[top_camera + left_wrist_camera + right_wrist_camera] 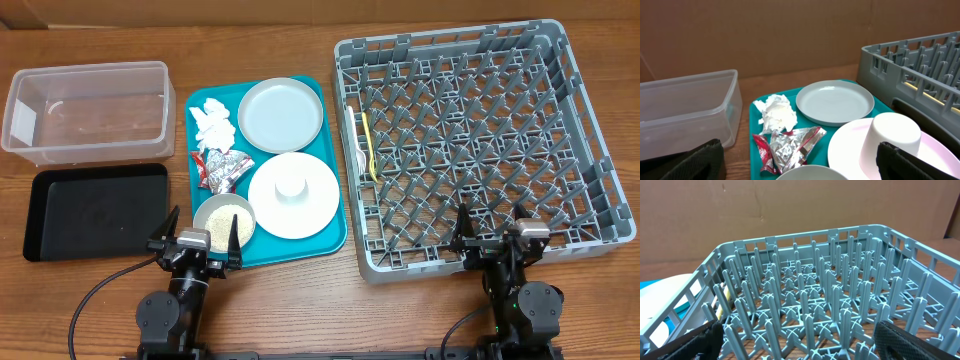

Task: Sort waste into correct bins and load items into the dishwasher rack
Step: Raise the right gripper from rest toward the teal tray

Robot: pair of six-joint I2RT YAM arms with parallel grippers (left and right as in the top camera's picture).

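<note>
1. At the near table edge, the left gripper [196, 240] and the right gripper [490, 235] each stand with jaws wide apart, gripping nothing. The wrist views crop their fingers to dark corners.
2. Teal tray [262, 254]: napkin [213, 122], wrapper [222, 168], grey-blue plate [279, 114], white plate [312, 210] under an upturned cup [291, 186], bowl [224, 196] of grains [224, 214].
3. The left wrist view cuts the bowl to a rim sliver.
4. Clear tub [88, 68] and black tray [95, 212] lie left of the teal tray. The rack [450, 35] lies right, with a yellow utensil [372, 150] partly screened by pegs.
</note>
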